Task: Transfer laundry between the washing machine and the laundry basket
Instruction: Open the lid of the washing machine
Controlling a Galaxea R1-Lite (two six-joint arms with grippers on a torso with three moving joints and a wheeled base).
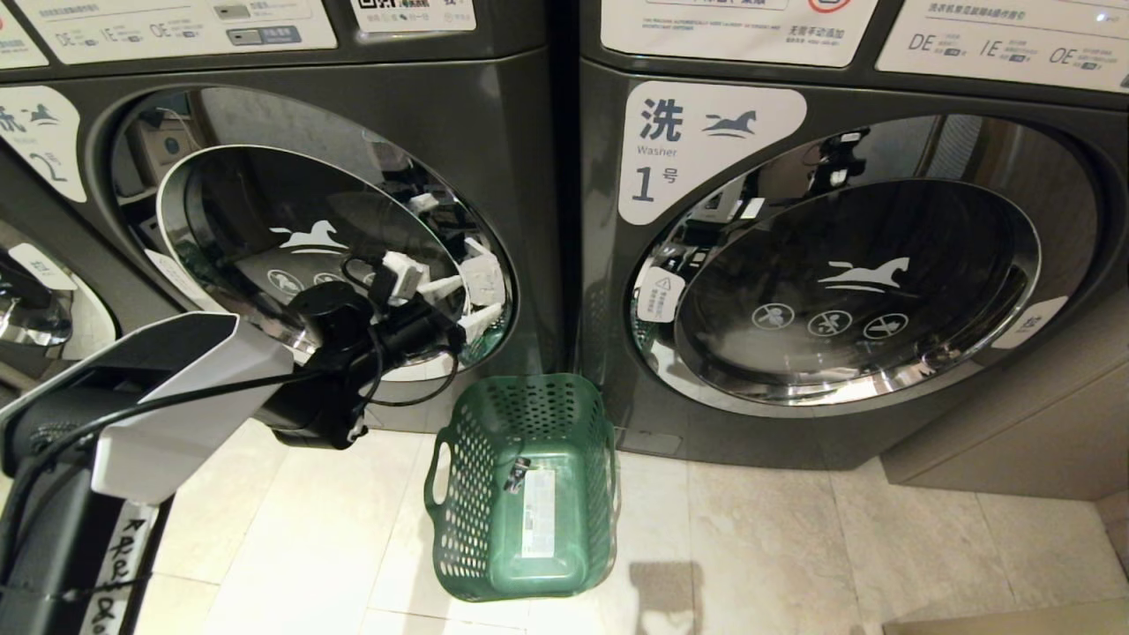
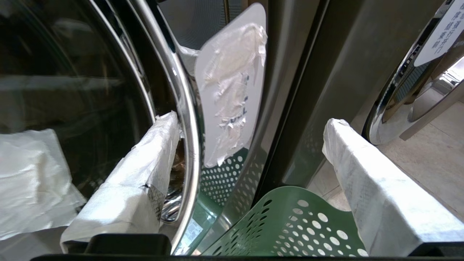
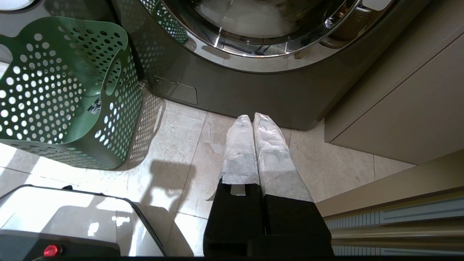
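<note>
Two dark grey front-loading washers filled the top of the head view. The washing machine [image 1: 494,115] marked "2" stood at upper left, its round chrome-rimmed glass door [image 1: 309,238] apparently shut. The like machine marked "1" [image 1: 847,265] took up the upper right, its door also closed.

The left gripper [image 1: 445,295], wrapped in white tape, was raised against the right-hand part of the door of machine "2", left of centre in the frame. In the left wrist view its two padded fingers [image 2: 137,181] were spread wide, one lying just beside the chrome rim [image 2: 188,137], the other out over the gap between the machines. This placing suggested it was lining up on the door's edge to pull it open, since the drum could not be reached otherwise.

The laundry basket [image 1: 459,476], dark green and perforated, sat on the pale tiled floor [image 1: 794,547] at bottom centre, in front of the gap between the machines and just below the left gripper, probably so cloth could drop straight in. It held no laundry; only a white sticker [image 1: 538,511] and a small dark object showed on its base. The laundry was not visible anywhere, likely behind the reflective glass.

The right gripper [image 3: 253,145] hung low over the floor at centre of its own view, fingers pressed together on nothing, parked near machine "1".
</note>
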